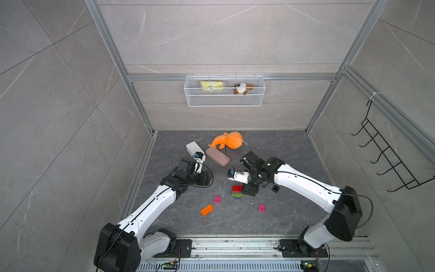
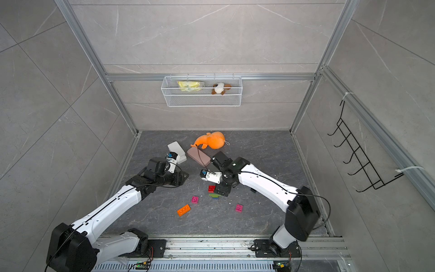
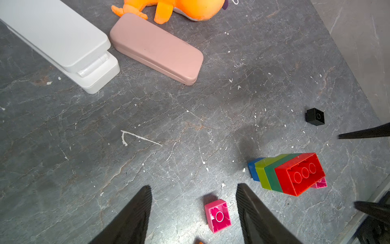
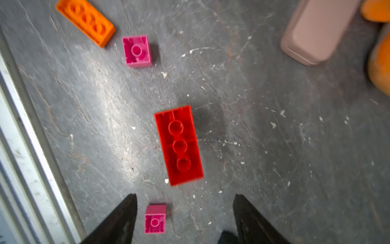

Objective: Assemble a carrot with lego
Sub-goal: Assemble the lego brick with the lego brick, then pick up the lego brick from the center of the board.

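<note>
My main worry is the part-built carrot (image 1: 237, 192), a small tapered stack of plastic bricks running blue, lime green, dark green and red. It sits mid-surface (image 1: 282, 150) and, as far as I can judge, balances on its narrow blue end with the red brick's hollow facing up. The right end effector (image 4: 185, 196) hangs right over it, jaws wide and empty, so one brushed finger could topple it.

The flat orange brick (image 1: 207, 210), the small pink brick beside it (image 1: 217, 199) and a second small pink brick (image 1: 262, 208) lie loose nearby, hollows up. A tiny brick could twist in the jaws, and an off-centre press would tip the stack.

The right arm reaches in with its wrist bent down; its wrist view is blurred. The left arm stretches forward, wrist turned inward. The left end effector (image 3: 194, 186) is half-spread and holds nothing.
</note>
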You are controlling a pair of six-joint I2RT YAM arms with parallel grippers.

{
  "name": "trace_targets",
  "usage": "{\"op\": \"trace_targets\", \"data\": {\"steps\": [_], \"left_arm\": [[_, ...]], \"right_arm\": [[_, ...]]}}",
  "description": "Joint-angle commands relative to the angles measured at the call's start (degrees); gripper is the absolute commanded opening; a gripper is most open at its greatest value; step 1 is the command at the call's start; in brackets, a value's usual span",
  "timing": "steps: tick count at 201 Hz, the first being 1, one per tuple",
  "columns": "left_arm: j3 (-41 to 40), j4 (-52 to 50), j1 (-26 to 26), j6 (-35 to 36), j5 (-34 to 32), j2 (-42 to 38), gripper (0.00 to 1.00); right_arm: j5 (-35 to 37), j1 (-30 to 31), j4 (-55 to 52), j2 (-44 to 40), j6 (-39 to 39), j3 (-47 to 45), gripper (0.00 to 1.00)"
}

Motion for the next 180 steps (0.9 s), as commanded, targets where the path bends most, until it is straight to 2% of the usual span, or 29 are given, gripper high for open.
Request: {"op": "trace_targets", "data": {"steps": [1, 33, 52, 84, 115, 180], "left_arm": [[-0.64, 3.32, -0.87, 2.93, 2.30, -1.58, 0.66], [1.07, 3.21, -2.02, 2.47, 1.60, -0.78, 0.66], [1.81, 2.86, -2.01, 1.94, 1.92, -0.54, 0.66], [1.81, 2.91, -2.01, 1.44, 2.83, -1.01, 0.66], [1.54, 2.83, -2.01, 1.54, 3.01, -1.57, 0.66], [1.52, 2.87, -2.01, 1.73, 3.80, -1.37, 0.66]], "right_arm": [[-3.76, -7.08, 3.25, -5.85, 13.64, -4.18, 0.77], [-3.81, -18.88, -1.03, -7.78, 26.02, -7.57, 0.76], [-3.36, -24.68, -2.83, -6.42, 29.09, -9.39, 0.76], [-5.30, -32.31, -5.53, 1.95, 32.16, -9.61, 0.76], [-5.96, -33.26, -6.36, 9.69, 32.23, -7.49, 0.76], [0.49, -32.91, -11.09, 19.75, 30.11, 0.11, 0.76]]}}
